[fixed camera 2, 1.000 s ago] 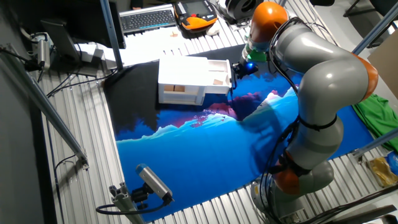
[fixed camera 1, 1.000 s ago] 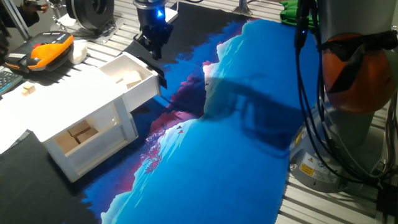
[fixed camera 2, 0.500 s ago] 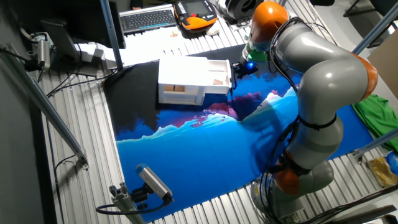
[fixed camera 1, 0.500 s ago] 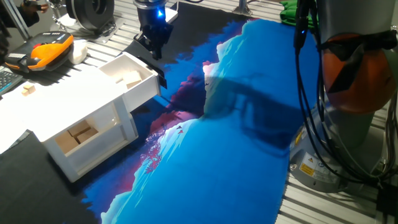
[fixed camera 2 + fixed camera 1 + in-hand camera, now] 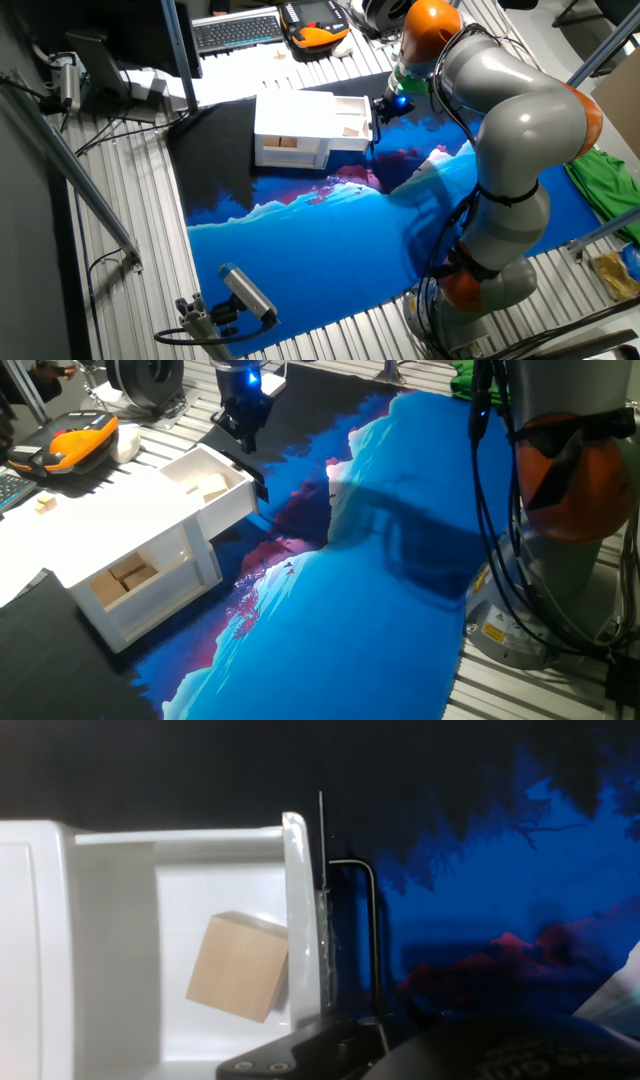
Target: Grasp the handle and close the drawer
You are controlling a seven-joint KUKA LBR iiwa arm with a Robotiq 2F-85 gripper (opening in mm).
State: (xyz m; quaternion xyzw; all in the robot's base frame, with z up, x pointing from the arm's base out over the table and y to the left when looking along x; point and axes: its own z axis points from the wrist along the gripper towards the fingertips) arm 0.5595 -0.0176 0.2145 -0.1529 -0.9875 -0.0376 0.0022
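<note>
The white drawer stands pulled out of the white cabinet, with a wooden block inside it. Its slim black handle sits on the front panel. In the hand view the handle runs as a thin bar just right of the drawer front. My gripper hangs above and behind the drawer's front corner, at the handle. From the other side, the gripper is just right of the drawer. The fingers are dark and too small to tell whether they are spread.
A blue and black cloth covers the table. An orange and black device and a small wooden piece lie beyond the cabinet. The cabinet's lower compartment holds wooden blocks. The arm's base stands at the right.
The gripper has shifted slightly sideways. The drawer and cabinet have not moved.
</note>
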